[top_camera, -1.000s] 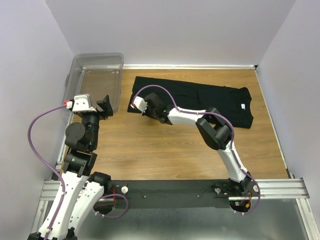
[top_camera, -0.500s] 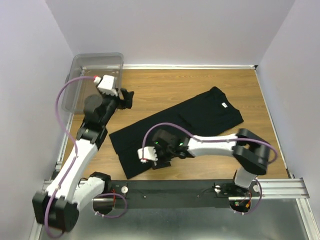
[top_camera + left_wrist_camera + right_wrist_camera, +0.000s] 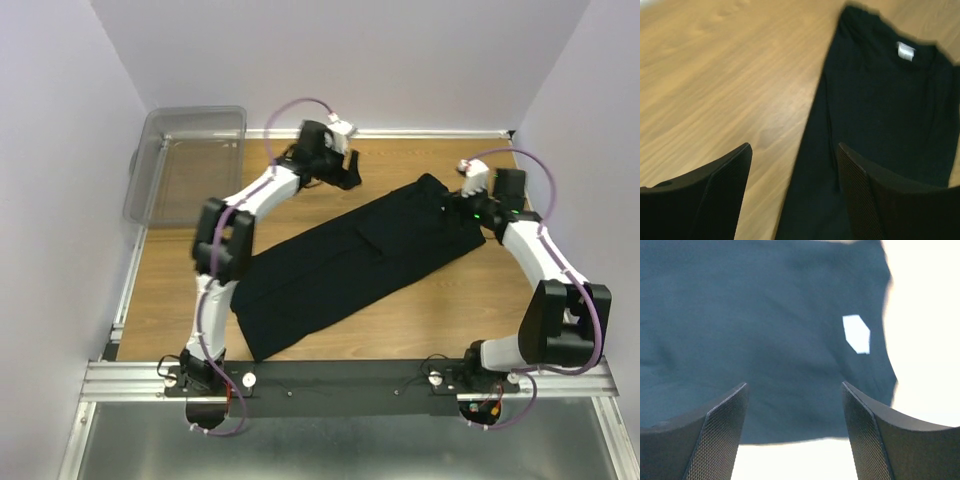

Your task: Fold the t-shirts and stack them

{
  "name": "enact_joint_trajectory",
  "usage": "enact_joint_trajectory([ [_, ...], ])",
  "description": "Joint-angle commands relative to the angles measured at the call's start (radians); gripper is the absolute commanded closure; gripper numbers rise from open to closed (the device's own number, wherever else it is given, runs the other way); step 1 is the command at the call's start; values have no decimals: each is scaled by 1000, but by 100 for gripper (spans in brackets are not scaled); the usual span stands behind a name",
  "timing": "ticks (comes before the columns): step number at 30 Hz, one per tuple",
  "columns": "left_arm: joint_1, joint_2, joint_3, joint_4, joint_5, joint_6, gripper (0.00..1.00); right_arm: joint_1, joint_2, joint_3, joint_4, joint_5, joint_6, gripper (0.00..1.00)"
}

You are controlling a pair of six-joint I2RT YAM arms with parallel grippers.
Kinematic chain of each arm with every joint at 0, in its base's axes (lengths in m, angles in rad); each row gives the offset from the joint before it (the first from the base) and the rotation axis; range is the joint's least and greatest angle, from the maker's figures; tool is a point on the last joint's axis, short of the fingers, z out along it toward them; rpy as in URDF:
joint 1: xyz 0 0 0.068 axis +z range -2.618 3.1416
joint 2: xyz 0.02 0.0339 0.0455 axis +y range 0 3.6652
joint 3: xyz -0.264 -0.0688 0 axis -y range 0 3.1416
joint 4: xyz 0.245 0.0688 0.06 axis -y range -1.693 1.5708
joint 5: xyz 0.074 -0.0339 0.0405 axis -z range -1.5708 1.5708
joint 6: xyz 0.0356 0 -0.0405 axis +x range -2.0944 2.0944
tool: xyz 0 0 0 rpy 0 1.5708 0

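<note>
Left pincer (image 3: pixel 793 146) and right pincer (image 3: pixel 794 383) hang wide, empty, left one beyond t-shirt's long far edge, right one by collar edge

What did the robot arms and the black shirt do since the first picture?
The t-shirt swung from lying straight along the back of the table to slanting toward the front. The right gripper, which had dragged its bottom end, let go and moved to the collar end, open. The left gripper swung from beside the bin to the far middle, open and empty. The clear bin stayed put.
</note>
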Motion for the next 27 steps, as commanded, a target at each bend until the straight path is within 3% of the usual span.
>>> enact_joint_trajectory([
  [1, -47, 200, 230, -260, 96, 114, 24, -149, 2, 1, -56, -174, 201, 20],
  [4, -63, 342, 404, -335, 105, 149, 24, -183, -18, -9, -56, -213, 203, 20],
  [7, -69, 419, 479, -371, 140, 149, 25, -200, -24, -2, -58, -223, 218, 20],
  [15, -95, 528, 542, -435, 249, 149, 35, -206, -15, -3, -61, -245, 211, 20],
  [20, -124, 548, 555, -452, 243, 149, 42, -215, -15, -6, -61, -257, 209, 20],
  [22, -130, 554, 562, -455, 249, 149, 49, -221, -18, -8, -61, -262, 209, 20],
  [23, -132, 556, 565, -455, 243, 146, 64, -224, -20, -6, -61, -263, 209, 20],
  [25, -132, 559, 582, -457, 216, 124, 72, -230, -20, -9, -61, -269, 207, 20],
  [27, -130, 560, 602, -460, 146, 106, 95, -235, -24, -11, -62, -277, 204, 19],
])
